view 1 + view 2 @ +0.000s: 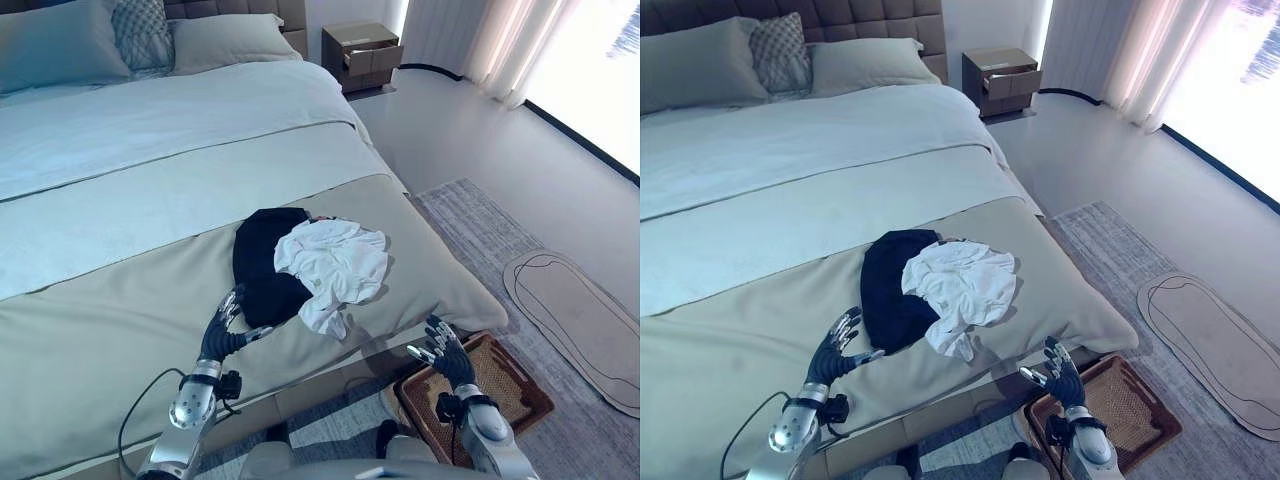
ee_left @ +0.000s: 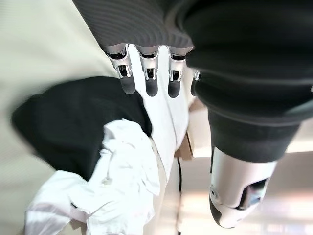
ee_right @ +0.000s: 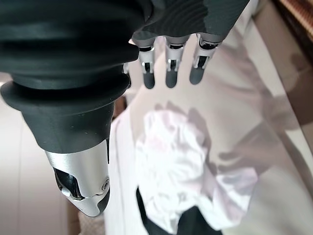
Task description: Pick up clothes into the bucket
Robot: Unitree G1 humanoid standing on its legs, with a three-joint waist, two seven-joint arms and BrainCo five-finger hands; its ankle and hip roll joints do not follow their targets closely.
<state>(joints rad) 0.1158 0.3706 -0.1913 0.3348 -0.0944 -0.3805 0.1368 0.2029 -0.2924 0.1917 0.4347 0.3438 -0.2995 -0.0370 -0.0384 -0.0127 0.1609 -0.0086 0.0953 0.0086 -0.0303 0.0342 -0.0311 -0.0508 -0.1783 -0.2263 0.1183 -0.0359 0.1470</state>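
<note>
Clothes, a white shirt (image 1: pixel 335 265) on a black garment (image 1: pixel 265 262), await pickup: close your empty, spread left hand (image 1: pixel 228 325) on them, right hand (image 1: pixel 445 352) open over the woven basket (image 1: pixel 520 385).

Bare bedspread surrounds the black garment (image 1: pixel 262 268) and the white garment (image 1: pixel 335 262) heaped together near the foot of the bed (image 1: pixel 120 320), leaving open approaches from every side. The left hand (image 1: pixel 224 325), fingers spread, hovers just beside the black cloth; the right hand (image 1: pixel 445 352) hangs off the bed's corner above a woven basket (image 1: pixel 510 385) on the floor.
</note>
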